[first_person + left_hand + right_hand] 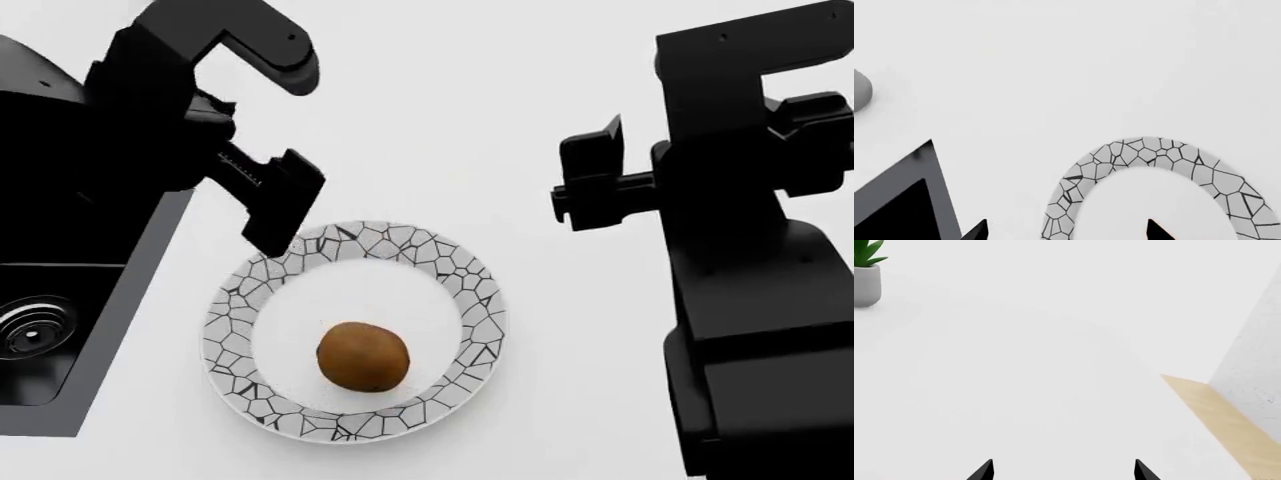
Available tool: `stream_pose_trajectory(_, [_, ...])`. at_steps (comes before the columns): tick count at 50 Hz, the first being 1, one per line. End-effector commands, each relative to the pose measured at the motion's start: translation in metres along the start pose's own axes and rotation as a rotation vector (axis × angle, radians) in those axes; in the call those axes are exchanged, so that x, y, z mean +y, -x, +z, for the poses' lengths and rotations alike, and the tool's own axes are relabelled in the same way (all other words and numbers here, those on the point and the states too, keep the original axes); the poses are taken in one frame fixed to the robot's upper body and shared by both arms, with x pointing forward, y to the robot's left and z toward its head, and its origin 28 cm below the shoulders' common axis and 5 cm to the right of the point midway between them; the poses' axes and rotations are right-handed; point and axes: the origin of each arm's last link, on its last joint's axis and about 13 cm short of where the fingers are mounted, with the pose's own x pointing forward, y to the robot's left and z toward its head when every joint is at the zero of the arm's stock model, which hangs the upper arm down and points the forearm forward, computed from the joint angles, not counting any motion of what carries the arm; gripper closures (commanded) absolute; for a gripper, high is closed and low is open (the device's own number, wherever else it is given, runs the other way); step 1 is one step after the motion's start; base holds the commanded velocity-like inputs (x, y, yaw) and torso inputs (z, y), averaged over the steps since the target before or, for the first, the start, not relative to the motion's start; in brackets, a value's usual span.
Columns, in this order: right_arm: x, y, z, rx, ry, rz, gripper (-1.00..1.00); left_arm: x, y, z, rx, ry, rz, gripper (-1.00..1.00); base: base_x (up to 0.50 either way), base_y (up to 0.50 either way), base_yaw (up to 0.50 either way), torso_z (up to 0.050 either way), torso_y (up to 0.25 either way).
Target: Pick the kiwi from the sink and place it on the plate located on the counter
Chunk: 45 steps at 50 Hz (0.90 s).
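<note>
The brown kiwi (pixel 362 355) lies in the plain white centre of the plate (pixel 477 292), which rests on the white counter (pixel 441 120). My left gripper (pixel 278 215) hovers over the plate's far left rim, open and empty, apart from the kiwi. In the left wrist view the left gripper (pixel 1066 232) has its tips spread over the mosaic rim of the plate (pixel 1147 150); the kiwi is not in that view. The black sink (pixel 60 290) is at the left. My right gripper (pixel 577 190) hangs open and empty over bare counter, right of the plate; the right wrist view also shows this gripper (pixel 1064 471) open.
The sink's corner (pixel 901 200) lies close beside the plate. A chrome drain (pixel 34 325) shows in the basin. A potted plant (pixel 866 275) stands far off on the counter. A wooden edge (pixel 1221 415) and a wall (pixel 1254 365) bound the counter on the right arm's side.
</note>
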Motion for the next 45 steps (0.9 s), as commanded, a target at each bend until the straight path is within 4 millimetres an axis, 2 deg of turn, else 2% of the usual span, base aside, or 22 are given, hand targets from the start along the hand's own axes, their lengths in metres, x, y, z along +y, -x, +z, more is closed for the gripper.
stream_pose_trajectory(1, [-0.001, -0.009, 0.002, 0.004, 0.000, -0.007, -1.00, 0.022, 0.006, -0.009, -0.154, 0.069, 0.138, -1.00, 0.00, 0.00, 0.00, 0.000, 0.000])
stream_pose_trajectory(19, [-0.007, -0.011, 0.003, 0.013, 0.011, -0.047, -1.00, 0.024, 0.037, -0.037, -0.282, 0.175, 0.280, -1.00, 0.00, 0.00, 0.00, 0.000, 0.000])
stream_pose_trajectory(33, [-0.010, -0.013, 0.002, 0.029, 0.010, -0.071, -1.00, 0.024, 0.051, -0.064, -0.323, 0.236, 0.388, -1.00, 0.00, 0.00, 0.00, 0.000, 0.000])
stream_pose_trajectory(45, [-0.011, -0.014, 0.002, 0.035, 0.011, -0.084, -1.00, 0.026, 0.065, -0.079, -0.358, 0.259, 0.468, -1.00, 0.00, 0.00, 0.00, 0.000, 0.000])
